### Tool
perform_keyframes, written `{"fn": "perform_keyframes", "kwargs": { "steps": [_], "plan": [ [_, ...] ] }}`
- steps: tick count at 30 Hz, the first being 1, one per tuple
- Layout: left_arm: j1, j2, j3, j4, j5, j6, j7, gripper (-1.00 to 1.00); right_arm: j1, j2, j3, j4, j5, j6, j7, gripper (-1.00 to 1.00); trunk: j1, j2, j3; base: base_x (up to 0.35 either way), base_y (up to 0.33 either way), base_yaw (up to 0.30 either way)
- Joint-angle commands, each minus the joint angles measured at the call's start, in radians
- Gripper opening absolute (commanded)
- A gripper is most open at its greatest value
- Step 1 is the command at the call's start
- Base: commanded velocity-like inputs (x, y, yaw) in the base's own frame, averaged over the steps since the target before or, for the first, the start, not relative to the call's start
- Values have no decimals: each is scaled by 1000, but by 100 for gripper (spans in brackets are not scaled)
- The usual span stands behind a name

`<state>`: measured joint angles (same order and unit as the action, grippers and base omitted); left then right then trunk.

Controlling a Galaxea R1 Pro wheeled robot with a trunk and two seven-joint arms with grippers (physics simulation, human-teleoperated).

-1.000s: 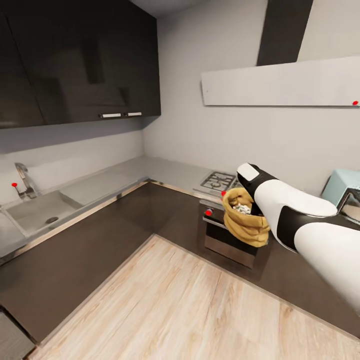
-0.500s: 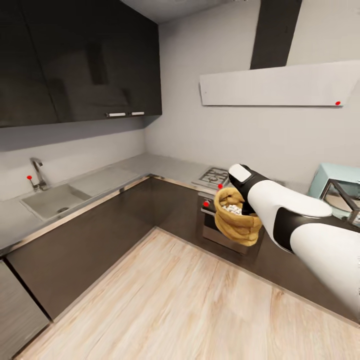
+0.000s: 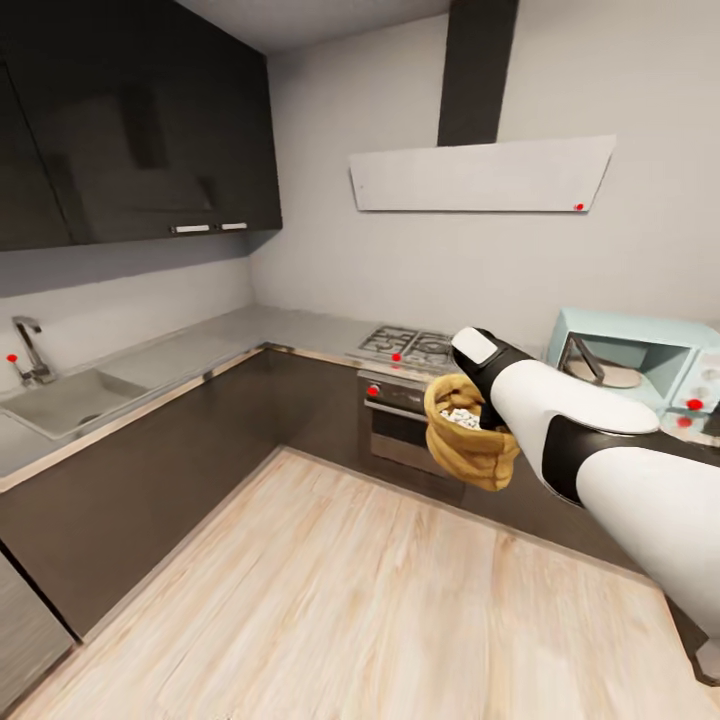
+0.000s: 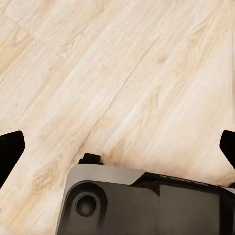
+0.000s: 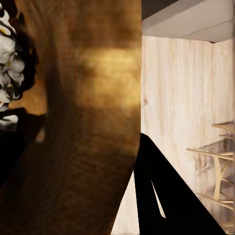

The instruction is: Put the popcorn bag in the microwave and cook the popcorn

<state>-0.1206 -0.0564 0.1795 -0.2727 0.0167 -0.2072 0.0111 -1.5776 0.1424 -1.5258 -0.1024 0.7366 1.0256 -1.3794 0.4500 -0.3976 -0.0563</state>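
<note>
The tan popcorn bag (image 3: 468, 447) hangs in the air in front of the oven, mouth up, with pale popcorn (image 3: 462, 417) inside it. My right gripper (image 3: 492, 418) is shut on its rim, the fingers mostly hidden behind the sack. The right wrist view shows the burlap (image 5: 88, 122) close up, the popcorn (image 5: 7, 49) and one black finger (image 5: 156, 191). The pale-blue microwave (image 3: 600, 335) stands on the countertop (image 3: 180, 350) to the right of the bag, its cavity and round plate showing. My left gripper (image 4: 117, 147) is open over the wood floor.
A gas hob (image 3: 410, 345) and steel oven (image 3: 400, 420) sit behind the bag, under a white hood (image 3: 480, 175). A sink (image 3: 60, 400) lies at the left, dark wall cabinets (image 3: 130, 120) above it. Pale wood floor (image 3: 330, 600) spreads in front. Wooden furniture (image 5: 215, 166) shows in the right wrist view.
The camera has turned right, so the sink and hob have slid left and the microwave has come fully into view. The bag stays held in my right gripper.
</note>
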Motion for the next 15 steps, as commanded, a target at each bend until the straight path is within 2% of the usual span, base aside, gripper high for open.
{"fn": "perform_keyframes", "kwargs": {
  "steps": [1, 15],
  "plan": [
    [-1, 0, 2, 0, 2, -3, 1, 100, -1, 0, -5, -2, 1, 4, -3, -100, 0, -2, -2, -342, 0, -300],
    [-1, 0, 2, 0, 1, -3, 1, 100, 0, -5, -1, -2, 3, 4, 1, -100, 0, -2, -2, -334, 0, -300]
  ]
}}
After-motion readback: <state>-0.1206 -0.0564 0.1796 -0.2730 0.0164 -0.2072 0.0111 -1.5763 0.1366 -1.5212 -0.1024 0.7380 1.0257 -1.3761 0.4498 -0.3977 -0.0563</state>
